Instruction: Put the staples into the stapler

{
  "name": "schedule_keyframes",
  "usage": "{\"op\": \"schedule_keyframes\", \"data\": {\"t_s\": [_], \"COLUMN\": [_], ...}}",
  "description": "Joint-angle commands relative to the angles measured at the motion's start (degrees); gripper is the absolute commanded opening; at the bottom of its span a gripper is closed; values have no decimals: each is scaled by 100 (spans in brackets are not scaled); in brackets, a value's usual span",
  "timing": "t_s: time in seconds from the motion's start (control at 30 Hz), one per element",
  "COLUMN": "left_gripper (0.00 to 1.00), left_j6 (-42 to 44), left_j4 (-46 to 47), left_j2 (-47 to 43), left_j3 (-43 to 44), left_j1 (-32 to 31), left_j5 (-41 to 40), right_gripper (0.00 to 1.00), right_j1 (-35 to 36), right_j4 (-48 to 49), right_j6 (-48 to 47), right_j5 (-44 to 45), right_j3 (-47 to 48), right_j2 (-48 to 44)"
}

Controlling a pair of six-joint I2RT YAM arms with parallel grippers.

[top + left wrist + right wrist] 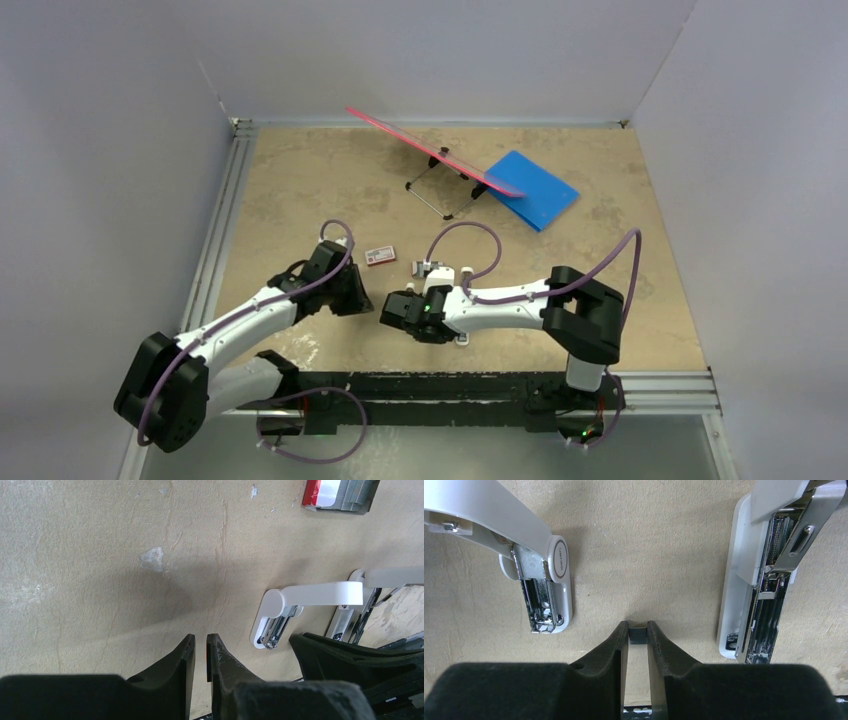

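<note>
My right gripper point(638, 630) is shut on a small grey block of staples point(638, 635), held at the fingertips just above the table. It hangs between two open white staplers: one on the left point(555, 587) and one on the right point(744, 587) with its metal channel exposed. The red-and-white staple box point(380, 256) lies beyond them and also shows in the left wrist view point(334, 494). My left gripper point(200, 644) is nearly shut and empty, low over bare table to the left of the staplers point(272, 615).
A pink board on a wire stand point(440, 165) and a blue folder point(535, 188) sit at the back of the table. The two grippers point(372, 305) are close together near the front centre. Walls enclose the table on three sides.
</note>
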Motion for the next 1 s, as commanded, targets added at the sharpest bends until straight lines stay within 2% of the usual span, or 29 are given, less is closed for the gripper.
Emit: {"op": "schedule_keyframes", "data": {"t_s": [0.0,0.4,0.73,0.97], "left_gripper": [14,15,16,4], "left_j6": [36,-4,-251,-376], "left_j4": [298,929,1880,2466], "left_j2": [29,387,1185,1718], "left_j3": [-80,-230,-466,-577], "left_j1": [21,15,-4,-106], "left_j5": [110,804,1491,1626], "right_gripper": [22,19,20,20], "right_j1": [-25,-34,-150,-173], "right_j4": [-126,-295,-25,330], "right_j6": [50,311,334,88], "right_j5": [95,660,1024,1024], "right_j3": [3,69,181,163], "right_j2": [56,-546,-841,-864]}}
